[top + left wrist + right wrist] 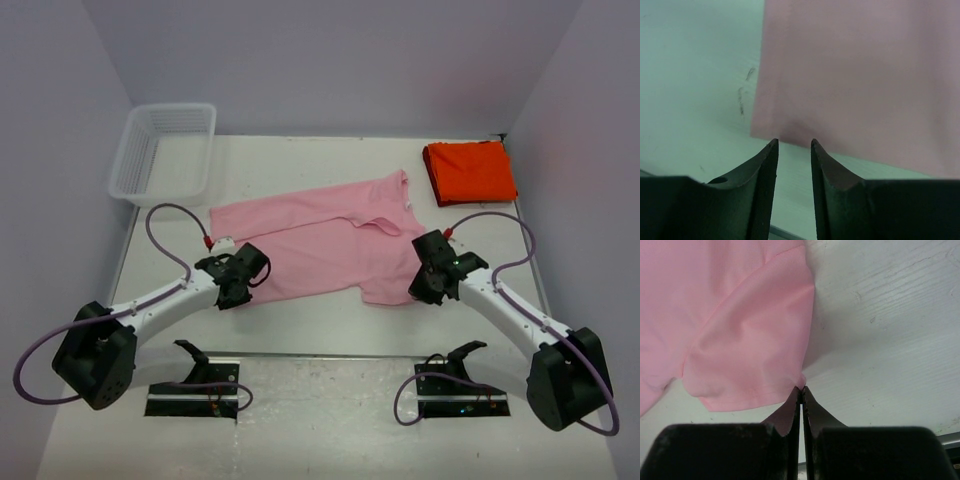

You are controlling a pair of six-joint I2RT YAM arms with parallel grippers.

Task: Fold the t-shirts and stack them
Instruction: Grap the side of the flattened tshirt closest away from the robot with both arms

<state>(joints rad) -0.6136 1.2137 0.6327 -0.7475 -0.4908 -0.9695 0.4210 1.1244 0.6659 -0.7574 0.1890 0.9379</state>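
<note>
The light pink t-shirt lies across the middle of the table with its far side folded over, neck toward the far right. The orange-red t-shirt lies folded at the far right. My left gripper is open at the shirt's near left hem corner; in the left wrist view its fingertips stand just short of the pink hem. My right gripper is shut on the corner of the near sleeve; in the right wrist view its fingertips pinch the pink sleeve edge, which lifts slightly off the table.
A white plastic mesh basket stands at the far left corner. The table's near edge runs just behind both grippers. Purple cables loop beside each arm.
</note>
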